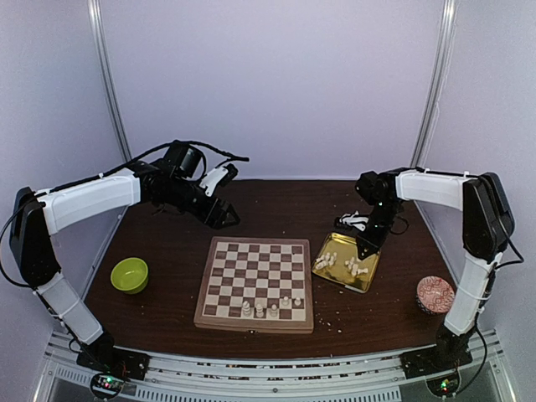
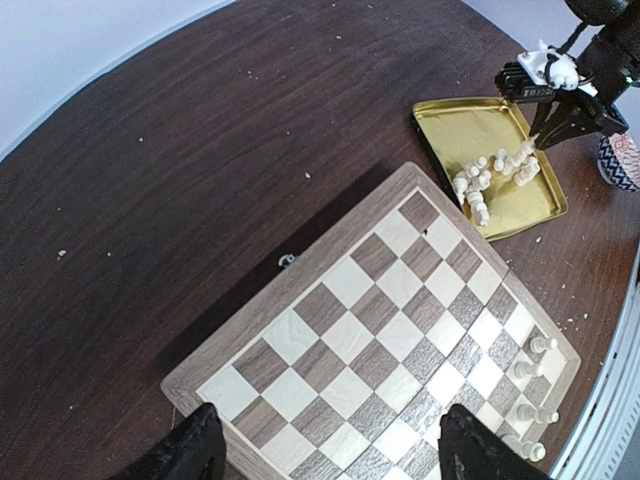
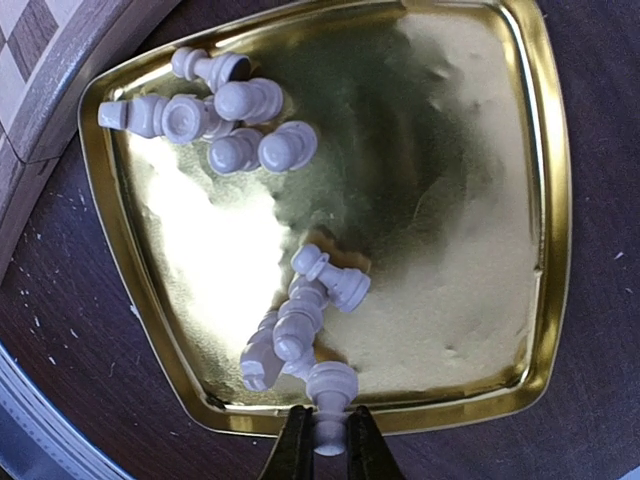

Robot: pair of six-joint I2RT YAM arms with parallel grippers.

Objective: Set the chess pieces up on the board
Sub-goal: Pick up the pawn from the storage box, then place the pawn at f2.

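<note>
Cream-white chess pieces [image 1: 273,310], only a few, stand on the board [image 1: 251,268] along its near row; most lie in the gold tray [image 1: 335,244] to its right. The right end effector [image 3: 328,445] pinches narrowly on one chess piece [image 3: 330,395] at the tray's edge. The left end effector [image 2: 335,440] hangs wide and empty near the board's far-left corner. Setup looks barely begun.

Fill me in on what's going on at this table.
The right hand is closed on one white chess piece at the edge of the gold tray, where other pieces lie heaped. A few pieces already stand on the near row of the board. The left hand hangs open near its far-left corner, holding nothing.
</note>
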